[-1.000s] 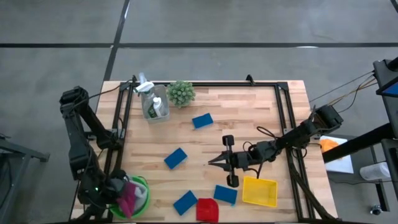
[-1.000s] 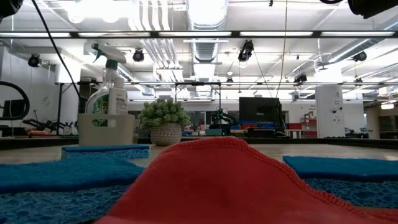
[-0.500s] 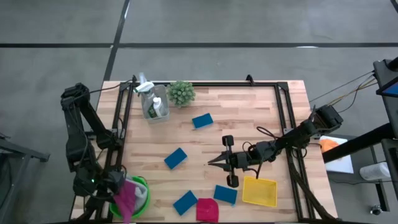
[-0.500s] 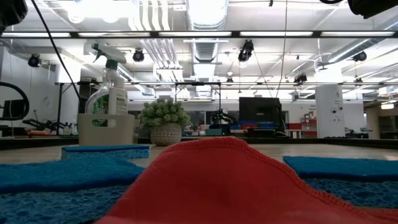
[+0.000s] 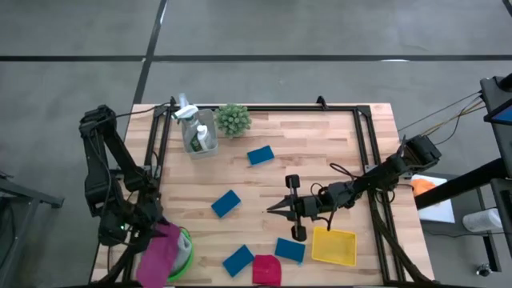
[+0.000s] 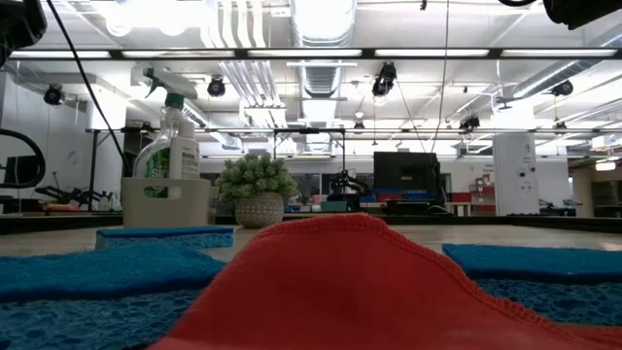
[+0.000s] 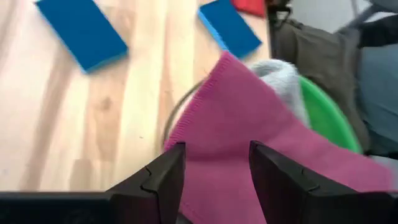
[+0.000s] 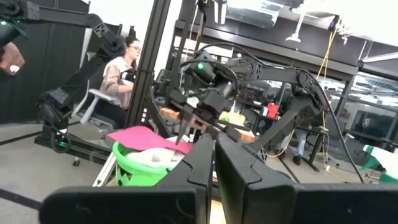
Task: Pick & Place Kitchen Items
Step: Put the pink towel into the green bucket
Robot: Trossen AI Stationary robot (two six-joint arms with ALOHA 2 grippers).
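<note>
Over the table's near-left corner, the left pincer [image 5: 134, 226] stands spread above the pink cloth [image 5: 160, 252], which drapes over the green bowl [image 5: 183, 249]. To finish well, lift straight up so no fold snags. Its arm is folded upright. The right pincer [image 5: 272, 210], pressed together, is held above mid-table.

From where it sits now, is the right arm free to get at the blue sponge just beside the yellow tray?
Probably yes. The right tool is held shut above the table, the blue sponge lies close by beside the yellow tray, and nothing stands between them. The tool would have to open first.
</note>
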